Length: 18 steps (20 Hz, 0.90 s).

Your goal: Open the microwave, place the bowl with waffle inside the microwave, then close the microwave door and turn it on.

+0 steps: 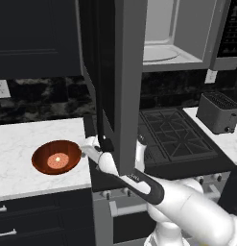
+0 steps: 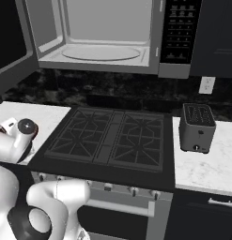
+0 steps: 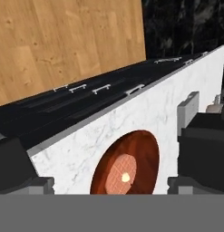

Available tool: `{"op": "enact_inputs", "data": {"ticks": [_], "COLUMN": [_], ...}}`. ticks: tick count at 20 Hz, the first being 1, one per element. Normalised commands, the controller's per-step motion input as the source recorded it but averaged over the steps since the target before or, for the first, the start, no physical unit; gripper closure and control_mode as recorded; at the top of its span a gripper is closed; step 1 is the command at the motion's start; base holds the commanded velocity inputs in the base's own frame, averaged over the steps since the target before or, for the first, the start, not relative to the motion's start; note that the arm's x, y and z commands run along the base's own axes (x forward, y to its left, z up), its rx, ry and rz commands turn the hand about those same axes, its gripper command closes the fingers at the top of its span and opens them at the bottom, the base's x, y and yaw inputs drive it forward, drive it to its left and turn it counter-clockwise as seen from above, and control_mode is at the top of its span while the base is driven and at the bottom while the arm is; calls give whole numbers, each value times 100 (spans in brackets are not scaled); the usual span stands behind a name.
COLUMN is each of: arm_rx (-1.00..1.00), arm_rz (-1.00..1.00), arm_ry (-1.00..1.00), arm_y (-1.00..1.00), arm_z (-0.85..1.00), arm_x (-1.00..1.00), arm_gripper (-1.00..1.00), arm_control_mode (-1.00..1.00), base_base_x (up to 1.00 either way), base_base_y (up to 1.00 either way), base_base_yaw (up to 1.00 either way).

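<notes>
One step of four looks finished: the microwave door [image 1: 124,72] hangs swung wide, and the rest is still to do. Nearest the stove [image 2: 110,138], on its left, the gripper [image 3: 111,181] hovers over the white marble counter [image 1: 24,139] with its fingers spread apart and nothing between them. Just beyond the fingertips in the hand view sits the reddish-brown bowl [image 3: 131,163], resting on that counter left of the stove, with the waffle [image 3: 120,174] lying in its middle. So the bowl has not been gripped or lifted yet; it still has to go inside, the door must be shut, and a button pressed. Right of the stove stands a grey toaster [image 2: 197,126]. Above the stove, farthest back, the microwave [image 2: 103,42] shows its pale interior and round turntable bare, its black button panel on the right. From the left base camera the open door hides much of the arm's wrist, and the fingers themselves are hard to make out there.
</notes>
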Motion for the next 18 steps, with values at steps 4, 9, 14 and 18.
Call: {"op": "enact_inputs", "data": {"ticks": [4, 9, 14, 18], "arm_rx": [-1, -3, -2, -2], "arm_rz": [0, 0, 0, 0], "arm_ry": [7, 4, 0, 0], "arm_y": [28, 22, 11, 1], "arm_z": [-11, -17, -24, -33], "arm_x": [23, 34, 37, 39], "arm_gripper": [-100, -100, -100, -100], "arm_control_mode": [-100, -100, -100, -100], "base_base_x": [0, 0, 0, 0], "base_base_y": [0, 0, 0, 0], "base_base_yaw": [0, 0, 0, 0]}}
